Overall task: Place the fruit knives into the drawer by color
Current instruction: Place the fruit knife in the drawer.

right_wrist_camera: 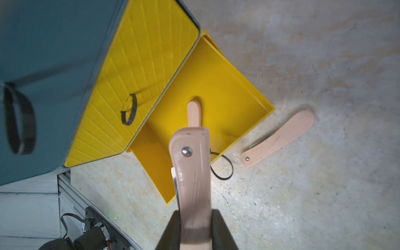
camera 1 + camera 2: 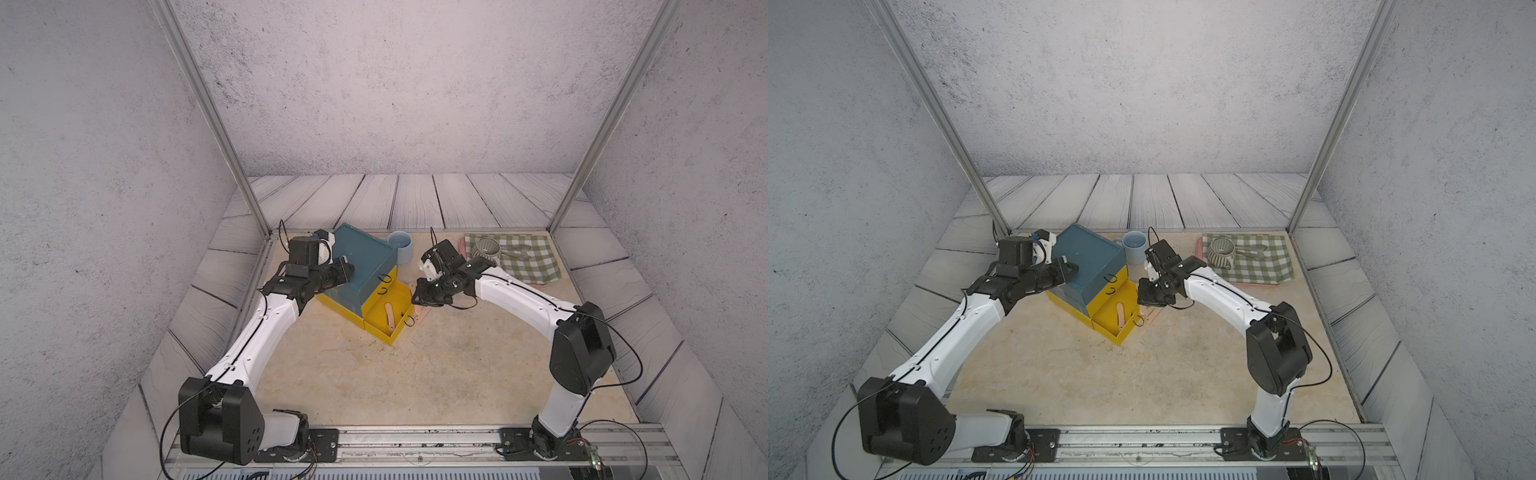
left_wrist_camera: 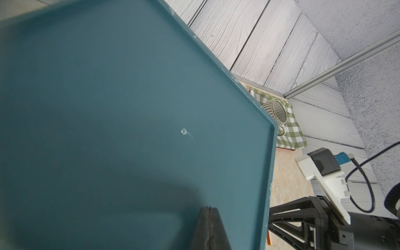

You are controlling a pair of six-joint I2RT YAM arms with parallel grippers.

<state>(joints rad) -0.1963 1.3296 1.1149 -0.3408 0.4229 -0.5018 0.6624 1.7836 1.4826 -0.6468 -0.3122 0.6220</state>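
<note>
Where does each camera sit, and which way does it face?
Top views: high above the base rail, facing down and forward; both arms flank the drawer chest.
Left wrist: on the left arm, looking past the shut left gripper across the chest's teal top; right arm beyond.
Right wrist: on the right arm, looking down past the right gripper and its gripped fruit knife into the open yellow drawer.
Shared: right wrist and top views show the peach-pink knife lying in that drawer.
</note>
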